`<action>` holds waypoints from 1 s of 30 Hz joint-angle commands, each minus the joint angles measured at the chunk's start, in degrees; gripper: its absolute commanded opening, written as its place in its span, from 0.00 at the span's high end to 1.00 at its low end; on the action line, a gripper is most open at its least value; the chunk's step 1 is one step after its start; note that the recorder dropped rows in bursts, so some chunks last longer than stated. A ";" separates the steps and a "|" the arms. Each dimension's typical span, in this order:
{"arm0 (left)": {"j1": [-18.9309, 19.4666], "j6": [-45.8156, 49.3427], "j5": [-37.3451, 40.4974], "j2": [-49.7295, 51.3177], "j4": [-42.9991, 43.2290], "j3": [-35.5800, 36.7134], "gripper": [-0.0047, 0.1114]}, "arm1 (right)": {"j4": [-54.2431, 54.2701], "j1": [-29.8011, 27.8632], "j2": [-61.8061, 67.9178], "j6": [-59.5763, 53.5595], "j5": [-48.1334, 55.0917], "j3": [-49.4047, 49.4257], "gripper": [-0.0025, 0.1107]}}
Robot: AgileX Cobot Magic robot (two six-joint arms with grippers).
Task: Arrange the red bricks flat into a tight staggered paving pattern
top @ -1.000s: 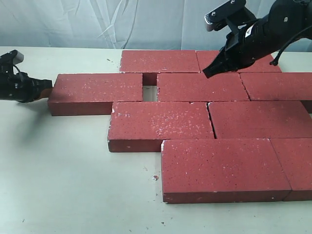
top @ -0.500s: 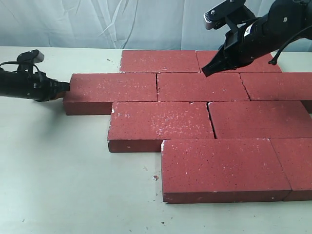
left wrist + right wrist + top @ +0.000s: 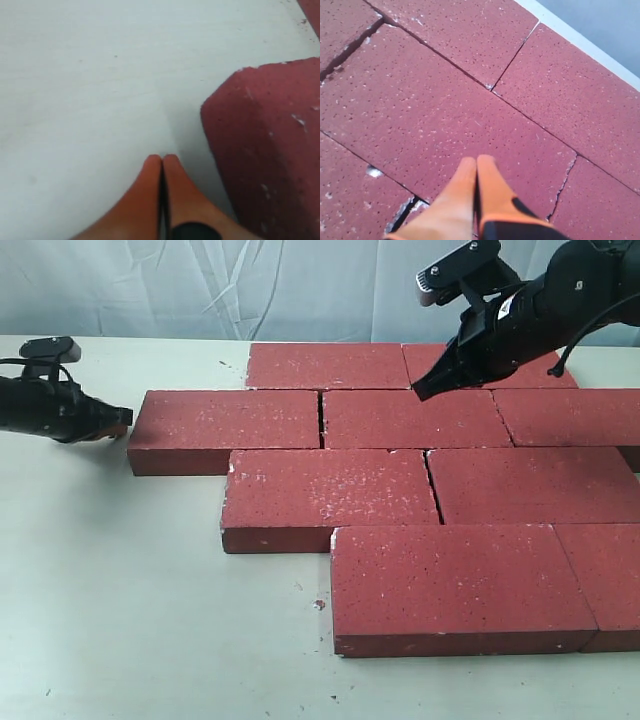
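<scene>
the red bricks [image 3: 330, 498] lie flat in staggered rows. the left gripper [image 3: 126, 420] is pinched closed and empty, with the end brick [image 3: 225, 420] just beside its tip. farther back, the right gripper [image 3: 420, 392], also pinched closed and empty, points down at the bricks from well above them.

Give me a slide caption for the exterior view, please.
Red bricks in staggered rows; shut left tool beside the leftmost brick, shut right tool over the far rows.
</scene>
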 commanded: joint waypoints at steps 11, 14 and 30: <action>0.73 -3.96 -0.75 -4.30 5.54 0.22 0.96 | 6.00 -0.25 0.11 -0.20 -1.03 0.32 0.99; 0.73 -7.44 -0.41 -4.96 7.48 0.22 0.96 | 6.42 -0.25 0.11 -0.20 -0.57 0.32 0.99; -1.74 -5.98 6.01 -1.93 6.14 -0.14 0.96 | 6.40 -0.25 0.11 -0.20 -1.23 0.32 0.99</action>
